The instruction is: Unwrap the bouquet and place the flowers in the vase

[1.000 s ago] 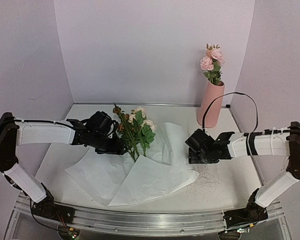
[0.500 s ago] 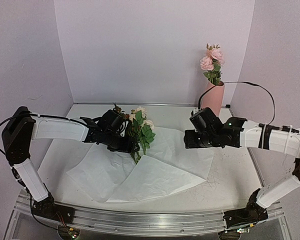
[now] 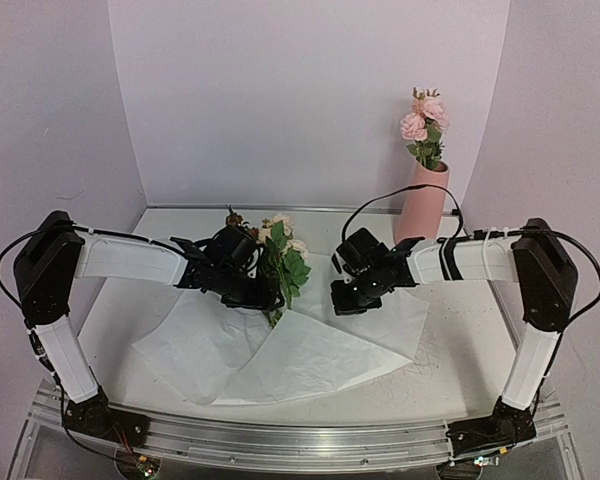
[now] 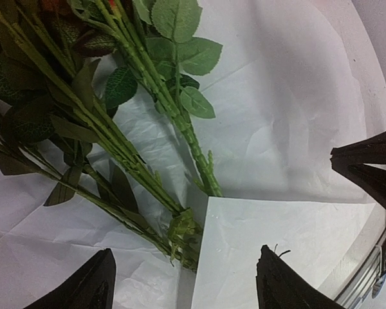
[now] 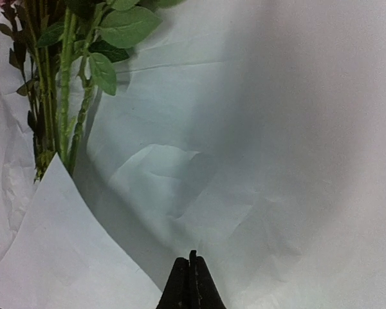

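On the bench [image 3: 470, 350], the flowers [image 3: 272, 255] lie on spread-out white paper [image 3: 310, 355], their stem ends just ahead of the left fingers [image 4: 90, 286], which stand apart (touching no stem). Just right of the stems, the right fingers [image 5: 191, 283] are pressed together over bare paper. The vase [image 3: 420, 205] stands at the back right.

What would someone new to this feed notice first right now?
A bunch of cream and pale pink artificial roses on long green stems lies mid-table on a spread sheet of crinkled white wrapping paper. The left gripper hangs open over the stem ends; the right gripper is shut over the paper beside them. At the back right stands a tall matte pink vase holding two brighter pink roses.
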You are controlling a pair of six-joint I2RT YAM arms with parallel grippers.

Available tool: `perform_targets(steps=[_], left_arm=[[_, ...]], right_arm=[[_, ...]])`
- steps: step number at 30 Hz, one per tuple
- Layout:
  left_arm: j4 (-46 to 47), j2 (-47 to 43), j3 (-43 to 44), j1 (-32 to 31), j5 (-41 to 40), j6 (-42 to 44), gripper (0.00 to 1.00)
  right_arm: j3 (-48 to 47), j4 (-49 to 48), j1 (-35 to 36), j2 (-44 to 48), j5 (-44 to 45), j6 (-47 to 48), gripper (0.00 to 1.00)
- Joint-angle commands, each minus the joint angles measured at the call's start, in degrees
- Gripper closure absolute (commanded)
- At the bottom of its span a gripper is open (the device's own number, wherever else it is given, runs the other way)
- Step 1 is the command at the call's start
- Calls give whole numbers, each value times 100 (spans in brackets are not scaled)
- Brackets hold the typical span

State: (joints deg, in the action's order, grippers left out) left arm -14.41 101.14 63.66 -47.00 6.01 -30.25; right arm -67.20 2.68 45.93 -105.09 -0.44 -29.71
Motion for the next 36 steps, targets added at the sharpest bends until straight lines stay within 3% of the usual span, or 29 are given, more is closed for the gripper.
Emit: perform_targets(steps=[1, 14, 17, 20, 23, 25, 36], left_arm=[[110, -165, -132, 1, -691, -380, 24], [-543, -925, -1027, 476, -1337, -1007, 31], [-579, -1082, -1302, 558, -1317, -1072, 39], [-576, -1075, -1483, 634, -1263, -1084, 53], [-569, -950, -1518, 649, -1226, -1051, 68], [-570, -848, -1508, 655, -1219, -1045, 71], [-589, -627, -1464, 653, -1268, -1006, 75]], right_arm=[[-5, -167, -277, -225, -406, 1, 100], [630, -437, -631, -325, -292, -21, 100], [741, -495, -651, -351, -349, -25, 100], [783, -561, -664, -368, -468, -1, 100], [793, -743, -660, -260, -800, 173, 99], [801, -883, -663, -146, -1195, 350, 97], [750, -973, -649, -186, -3090, 771, 93]])
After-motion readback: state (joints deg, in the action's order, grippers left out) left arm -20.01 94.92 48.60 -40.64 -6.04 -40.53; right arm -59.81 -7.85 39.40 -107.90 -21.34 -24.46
